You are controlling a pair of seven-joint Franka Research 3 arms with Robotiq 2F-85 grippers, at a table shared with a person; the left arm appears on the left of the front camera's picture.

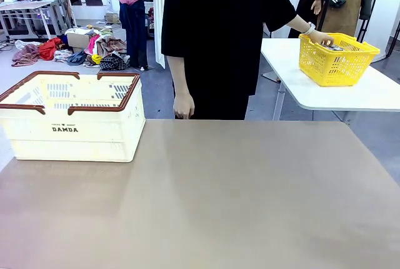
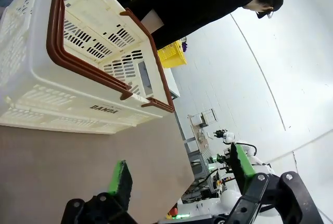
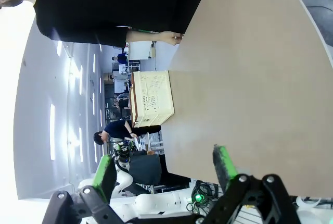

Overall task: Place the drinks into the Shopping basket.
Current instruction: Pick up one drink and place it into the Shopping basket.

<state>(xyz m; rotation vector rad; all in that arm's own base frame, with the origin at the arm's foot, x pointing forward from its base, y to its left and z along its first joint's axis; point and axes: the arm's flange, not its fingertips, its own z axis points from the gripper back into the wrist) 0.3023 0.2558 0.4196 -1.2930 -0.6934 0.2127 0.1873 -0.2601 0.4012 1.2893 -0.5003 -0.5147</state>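
Drinks are held by neither gripper. The left gripper (image 2: 177,153) has its green-padded fingers spread wide apart with nothing between them, and hangs over the near left part of the table (image 1: 219,194). The right gripper (image 3: 163,151) is spread just as wide and just as empty, over the near right part of the same brown tabletop.

Moving outward from the left gripper, the Shopping basket (image 1: 75,137) stands upright at the far left of the table. It is cream-white and slotted, with a dark brown rim and "DAMDA" printed on its near side. What can be seen of its inside looks empty.

Beyond the far edge stands a person in black. Their lowered hand (image 1: 183,105) hangs just at the table's far edge. Their reaching hand (image 1: 320,37) stretches out to the far right, into a small yellow basket (image 1: 337,65) on a white side table (image 1: 375,91). Something dark lies under that hand, too small to tell whether it is a can.

The task appears to be at its very start, with the robot waiting while the person fetches a drink. The next move probably calls for a can to be set on the table or handed over. One gripper would then close on it and carry it left to the Shopping basket.
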